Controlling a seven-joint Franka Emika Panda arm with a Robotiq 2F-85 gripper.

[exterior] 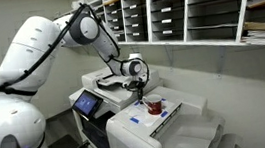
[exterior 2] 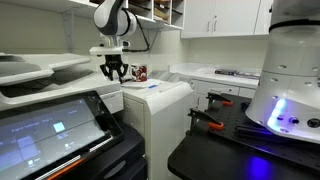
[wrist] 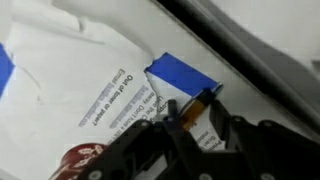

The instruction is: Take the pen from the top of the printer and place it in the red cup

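My gripper (wrist: 196,116) is closing on the pen (wrist: 200,103), a short dark and amber stick between the fingers. Below it lies a paper notice fixed with blue tape. The red cup (wrist: 78,160) shows at the lower left edge of the wrist view, beside the gripper. In both exterior views the gripper (exterior: 137,85) (exterior 2: 115,70) hangs between the printer (exterior: 96,91) (exterior 2: 40,90) and the red cup (exterior: 154,106) (exterior 2: 139,73), low over the surface. The pen is too small to make out in the exterior views.
The cup stands on a plain white flat-topped machine (exterior: 174,130) (exterior 2: 160,98) next to the printer. Wall shelves with paper stacks (exterior: 185,8) hang behind. A black table with clamps (exterior 2: 215,122) and a white robot base (exterior 2: 290,70) stand in an exterior view.
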